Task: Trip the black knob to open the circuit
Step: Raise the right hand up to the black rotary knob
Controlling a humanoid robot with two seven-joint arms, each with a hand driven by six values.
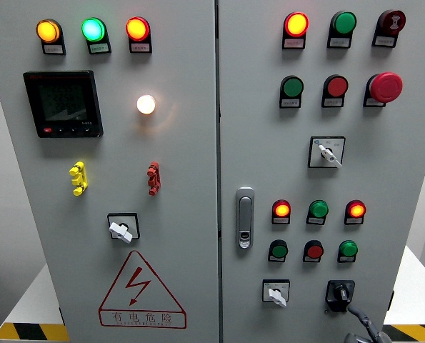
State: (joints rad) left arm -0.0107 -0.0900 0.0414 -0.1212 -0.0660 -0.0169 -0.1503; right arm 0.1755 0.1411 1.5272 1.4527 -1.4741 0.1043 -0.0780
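head view | black knob (340, 292) sits low on the right door, right of the white selector (276, 293) | right hand (362, 327) just below-right of black knob, one finger reaching up, grip cannot tell | left hand unseen

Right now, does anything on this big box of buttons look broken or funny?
Nothing looks broken. The lamps, buttons and switches sit straight in rows on the panel. One oddity: a bright white glow beside the screen, possibly a reflection. The right hand reaches up toward the black knob.
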